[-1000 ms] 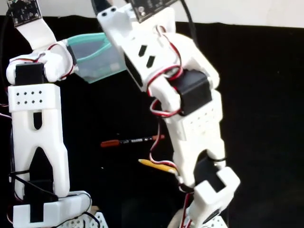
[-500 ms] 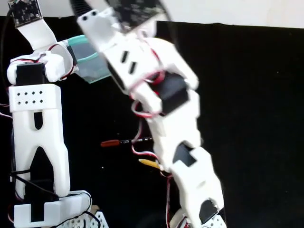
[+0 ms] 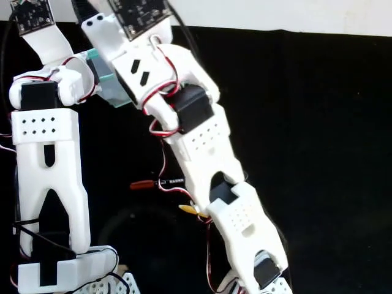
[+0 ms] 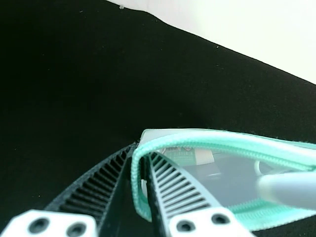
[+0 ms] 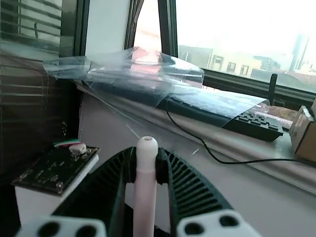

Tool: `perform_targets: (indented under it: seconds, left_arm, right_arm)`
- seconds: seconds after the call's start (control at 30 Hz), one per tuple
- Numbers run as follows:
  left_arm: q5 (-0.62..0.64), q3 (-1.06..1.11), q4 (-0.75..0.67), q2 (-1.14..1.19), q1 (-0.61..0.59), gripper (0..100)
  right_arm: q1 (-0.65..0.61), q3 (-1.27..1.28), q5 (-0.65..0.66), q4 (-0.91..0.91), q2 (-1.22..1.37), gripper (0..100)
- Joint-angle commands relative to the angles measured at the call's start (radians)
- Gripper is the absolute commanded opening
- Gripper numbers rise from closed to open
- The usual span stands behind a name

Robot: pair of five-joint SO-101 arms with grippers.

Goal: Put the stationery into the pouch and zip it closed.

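Office: keyboard (image 5: 253, 121) by window (image 5: 237, 29)

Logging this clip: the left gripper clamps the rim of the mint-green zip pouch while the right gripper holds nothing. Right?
Not quite. The right gripper is shut on a pale round-tipped pen, as the right wrist view shows. The left gripper does clamp the rim of the mint-green zip pouch.

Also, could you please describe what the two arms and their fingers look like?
The left arm and right arm are blocky white plastic shells with black motors at the joints, rows of small holes and slots, and red, white and black cables looping outside. The fingers are black and ribbed, on white bases with screw holes.
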Motion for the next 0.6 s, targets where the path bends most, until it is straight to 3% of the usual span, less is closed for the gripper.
perform_targets:
  seconds: [0.0, 0.2, 0.57]
  left_arm:
    - [0.005, 0.005, -0.009, 0.004, -0.012, 1]
    - [0.003, 0.005, -0.009, 0.004, -0.016, 1]
    - [0.003, 0.007, -0.041, 0.005, -0.016, 1]
  right_arm:
    - [-0.01, -0.113, -0.008, -0.016, 0.035, 0.8]
    - [0.015, -0.113, -0.005, 0.024, 0.156, 0.8]
    - [0.047, -0.114, -0.003, 0.297, 0.162, 1.2]
